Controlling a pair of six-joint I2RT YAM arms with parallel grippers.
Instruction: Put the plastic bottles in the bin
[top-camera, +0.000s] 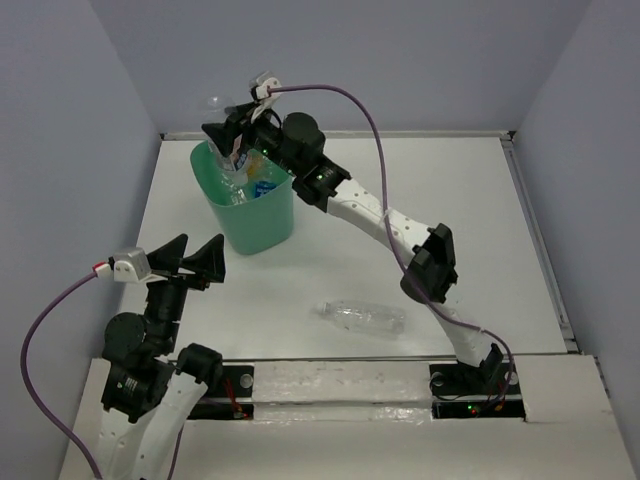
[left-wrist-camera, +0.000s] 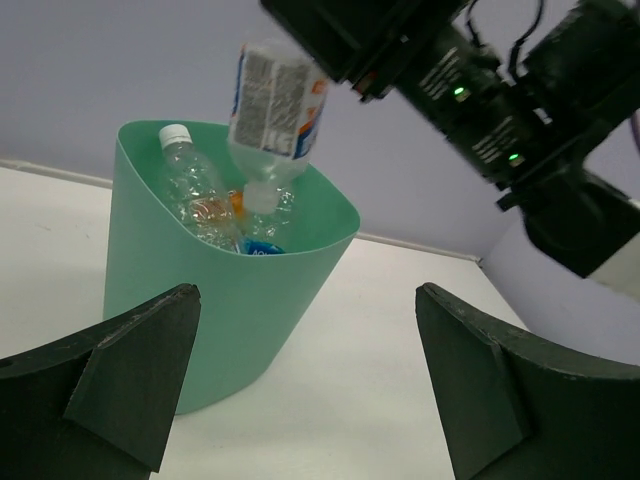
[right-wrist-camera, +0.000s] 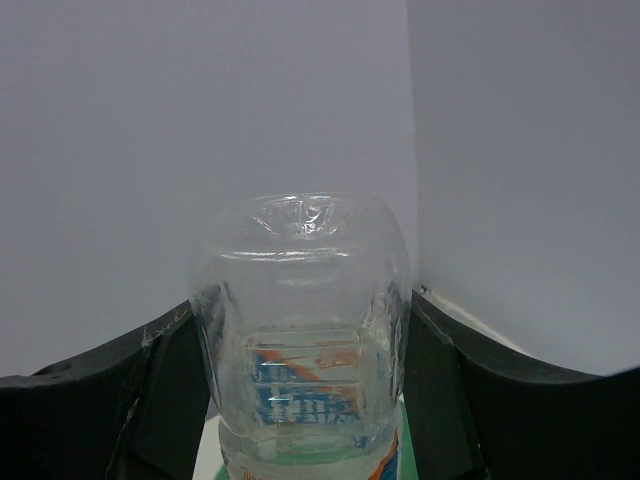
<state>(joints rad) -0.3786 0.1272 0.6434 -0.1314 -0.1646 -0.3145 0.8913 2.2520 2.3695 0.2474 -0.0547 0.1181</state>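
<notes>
The right fingers (right-wrist-camera: 480, 400) are half-closed on 1 clear plastic bottle with a blue-and-orange label (left-wrist-camera: 275, 100), held cap-down over the mint-green plastic bin (left-wrist-camera: 190, 330), which holds several bottles. Best release: lower the cap below the rim first, so it cannot bounce out. The left fingers (left-wrist-camera: 130, 370) are spread wide and empty. 1 clear crinkled bottle (top-camera: 365, 317) lies on the white worktop (top-camera: 450, 200).

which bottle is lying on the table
The clear bottle lying alone on its side; the others are in the bin or held above it.
</notes>
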